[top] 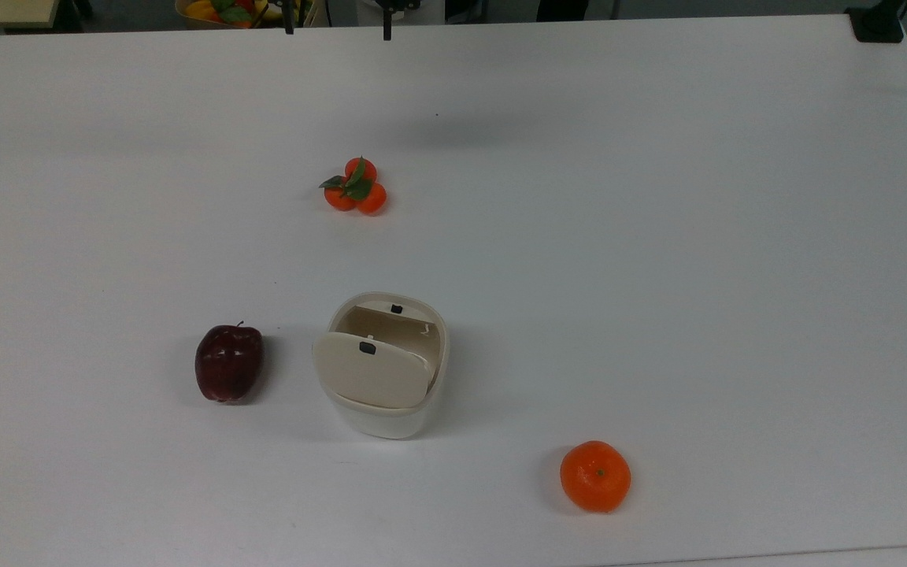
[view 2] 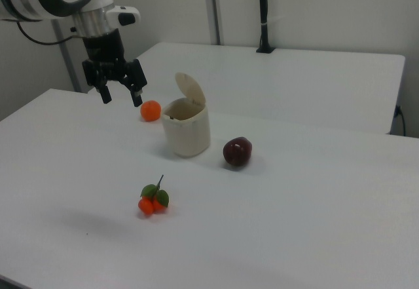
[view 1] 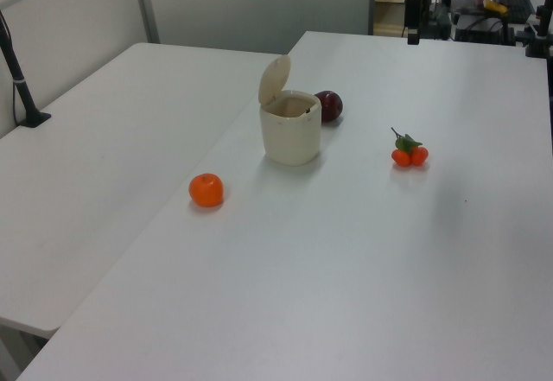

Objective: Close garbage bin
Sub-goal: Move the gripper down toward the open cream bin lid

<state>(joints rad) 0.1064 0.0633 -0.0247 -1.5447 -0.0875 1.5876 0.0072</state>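
Observation:
The garbage bin [top: 390, 413] is a small cream-white tub standing on the white table, also seen in the left view [view 1: 290, 135] and the right view [view 2: 188, 132]. Its beige lid [top: 371, 370] with a small black button is hinged up, leaving the bin's mouth uncovered; the lid [view 2: 191, 90] stands nearly upright. My gripper [view 2: 122, 99] hangs in the air well above the table, to the right view's left of the bin and apart from it. It is open, with nothing between its fingers. Its fingertips [top: 386, 31] show at the top view's upper edge.
A dark red apple [top: 229, 362] lies close beside the bin. A single orange [top: 595, 475] and a leafy cluster of small tangerines [top: 357, 187] lie farther off. A black clamped pole [view 2: 263, 14] stands on the adjoining table. A fruit basket [top: 221, 9] sits beyond the far edge.

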